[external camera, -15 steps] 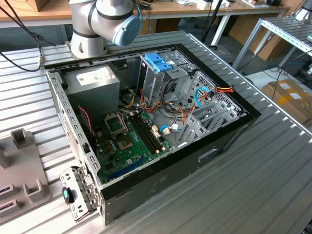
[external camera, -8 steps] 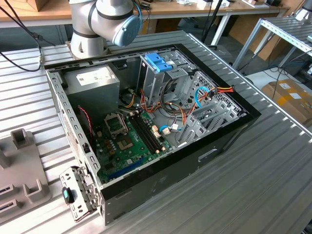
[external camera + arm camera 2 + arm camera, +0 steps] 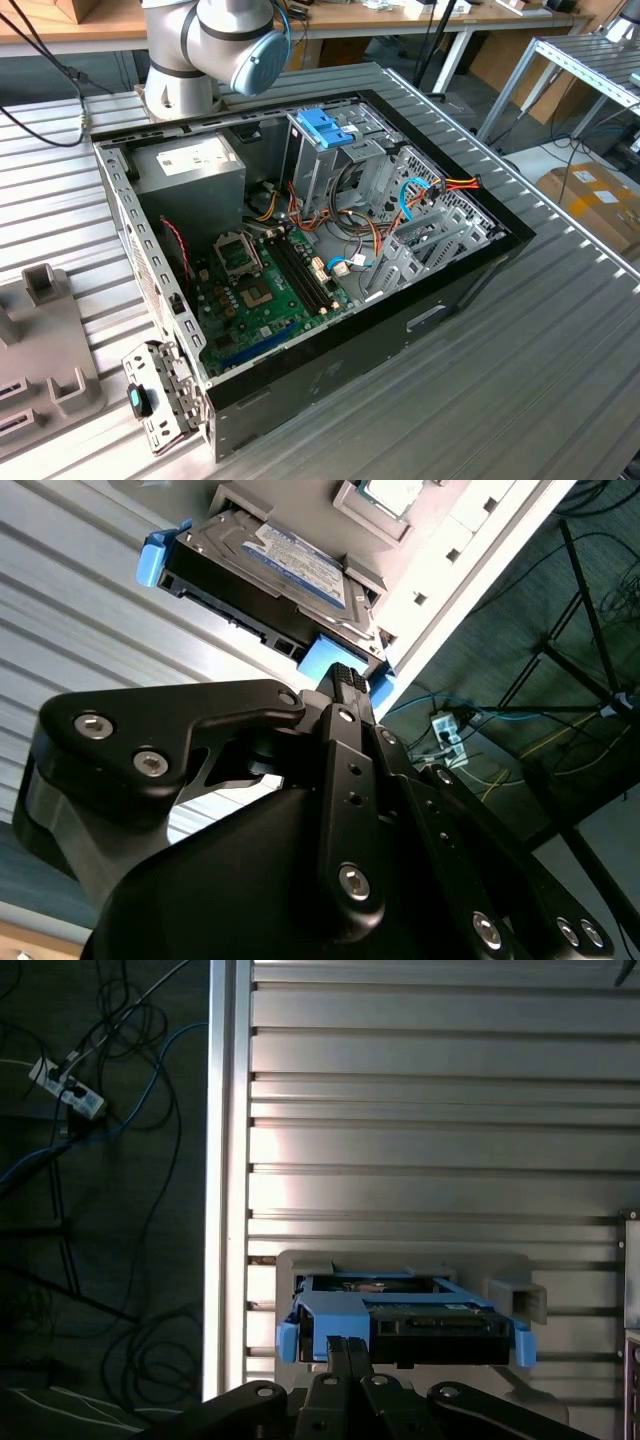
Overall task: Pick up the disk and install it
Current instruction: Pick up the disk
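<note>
The disk (image 3: 290, 562) stands upright in a light grey holder (image 3: 300, 1262) near the edge of the ribbed metal table. It has a white and blue label and blue plastic rails (image 3: 150, 560) at its sides. In the first wrist view I see the disk (image 3: 440, 1322) end on, with its blue rail (image 3: 330, 1318) facing me. My gripper (image 3: 348, 1344) is right at that blue rail, its two black fingers pressed together with no gap between them. In the second wrist view the gripper (image 3: 345, 675) overlaps the blue rail; whether they touch is unclear.
An open computer case (image 3: 330, 330) lies on the table in the exterior view, with a metal drive cage topped by a blue bracket (image 3: 325, 128), a grey power supply (image 3: 190, 165) and a green motherboard (image 3: 265, 290). A grey fixture (image 3: 45, 330) sits at the exterior view's left. Cables (image 3: 90, 1110) lie on the floor beyond the table edge.
</note>
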Action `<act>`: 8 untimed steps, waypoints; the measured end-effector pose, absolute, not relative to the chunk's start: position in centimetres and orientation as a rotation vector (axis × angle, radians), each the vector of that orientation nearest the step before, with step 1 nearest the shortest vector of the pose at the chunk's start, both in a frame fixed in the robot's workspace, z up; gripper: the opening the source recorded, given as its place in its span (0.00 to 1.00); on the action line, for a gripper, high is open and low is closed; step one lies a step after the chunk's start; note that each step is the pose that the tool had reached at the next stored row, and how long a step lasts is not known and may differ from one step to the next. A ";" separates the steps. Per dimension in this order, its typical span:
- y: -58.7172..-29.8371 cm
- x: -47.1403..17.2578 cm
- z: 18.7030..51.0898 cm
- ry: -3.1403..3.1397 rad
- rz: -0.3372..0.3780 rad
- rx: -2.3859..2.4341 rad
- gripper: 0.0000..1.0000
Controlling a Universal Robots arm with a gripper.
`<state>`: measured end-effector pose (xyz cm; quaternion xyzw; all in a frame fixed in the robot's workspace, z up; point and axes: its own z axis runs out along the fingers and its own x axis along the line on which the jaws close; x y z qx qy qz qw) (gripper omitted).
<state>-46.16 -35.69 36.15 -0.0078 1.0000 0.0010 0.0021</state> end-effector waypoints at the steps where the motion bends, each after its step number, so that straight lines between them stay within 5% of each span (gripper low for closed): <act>1: -35.7 -46.2 36.1 3.137 0.003 -0.027 0.11; 8: -35.7 -46.2 36.1 3.137 0.003 -0.034 0.11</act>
